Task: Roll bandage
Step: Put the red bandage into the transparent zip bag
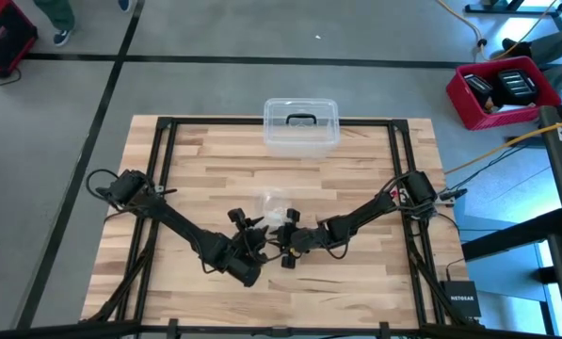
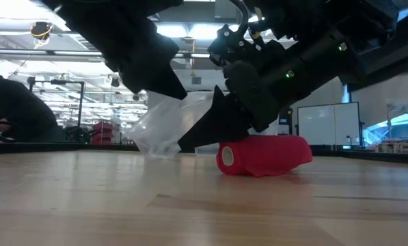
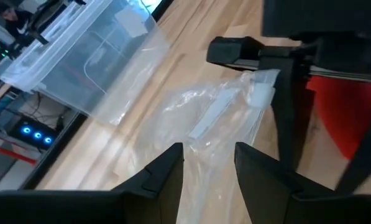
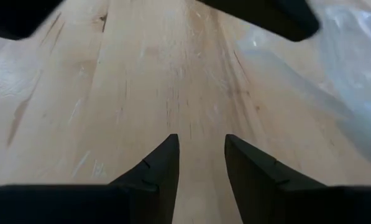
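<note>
The bandage (image 2: 262, 156) is a short red roll lying on its side on the wooden table; the left wrist view shows it (image 3: 353, 118) behind a dark finger. My right gripper (image 4: 202, 155) stands open just beside the roll in the low view, with only bare wood between its fingers. One of its fingers (image 2: 210, 130) slants down beside the roll's end. My left gripper (image 3: 209, 168) is open close by, pointing at a crinkled clear wrapper (image 3: 216, 118). In the high view both grippers (image 1: 252, 231) (image 1: 281, 243) meet at the table's middle. My right gripper hangs just beside the red roll's end, and I cannot tell whether it touches the roll. Its wrist view does not show the roll. The roll rests on the table.
The clear wrapper (image 1: 273, 209) lies just beyond the grippers. A clear plastic box with a dark handle (image 1: 301, 125) stands at the table's far edge. Bare wood stretches to the left and right (image 1: 375, 179).
</note>
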Controlling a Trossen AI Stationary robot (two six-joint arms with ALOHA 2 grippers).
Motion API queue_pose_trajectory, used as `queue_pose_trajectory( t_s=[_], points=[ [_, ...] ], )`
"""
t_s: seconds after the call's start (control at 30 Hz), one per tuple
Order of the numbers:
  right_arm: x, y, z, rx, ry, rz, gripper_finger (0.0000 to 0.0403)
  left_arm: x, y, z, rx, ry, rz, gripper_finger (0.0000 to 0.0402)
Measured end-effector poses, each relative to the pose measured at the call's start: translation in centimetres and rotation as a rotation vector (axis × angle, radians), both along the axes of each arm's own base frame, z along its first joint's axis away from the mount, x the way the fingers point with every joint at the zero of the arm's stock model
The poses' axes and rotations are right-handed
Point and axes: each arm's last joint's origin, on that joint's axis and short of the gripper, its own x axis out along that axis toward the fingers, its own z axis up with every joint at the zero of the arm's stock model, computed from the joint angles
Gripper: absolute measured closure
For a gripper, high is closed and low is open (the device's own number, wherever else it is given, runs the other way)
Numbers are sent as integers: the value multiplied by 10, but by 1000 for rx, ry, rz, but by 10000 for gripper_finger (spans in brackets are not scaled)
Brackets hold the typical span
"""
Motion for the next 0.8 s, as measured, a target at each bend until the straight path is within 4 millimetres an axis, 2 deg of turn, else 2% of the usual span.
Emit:
queue_pose_trajectory(
  t_s=[0.17, 0.4, 0.5, 0.63, 0.8],
  points=[
    [0, 0, 0, 0, 0, 0, 270, 4, 8, 0, 10, 15, 14, 272],
    [0, 0, 0, 0, 0, 0, 270, 7, 13, -2, -38, 79, -19, 363],
    [0, 0, 0, 0, 0, 0, 270, 5, 9, -2, -37, 101, -49, 384],
    [0, 0, 0, 2, 1, 3, 270, 2, 2, 0, -15, 125, -90, 376],
    [0, 0, 0, 4, 2, 6, 270, -1, 0, -1, 1, 148, -104, 315]
  ],
)
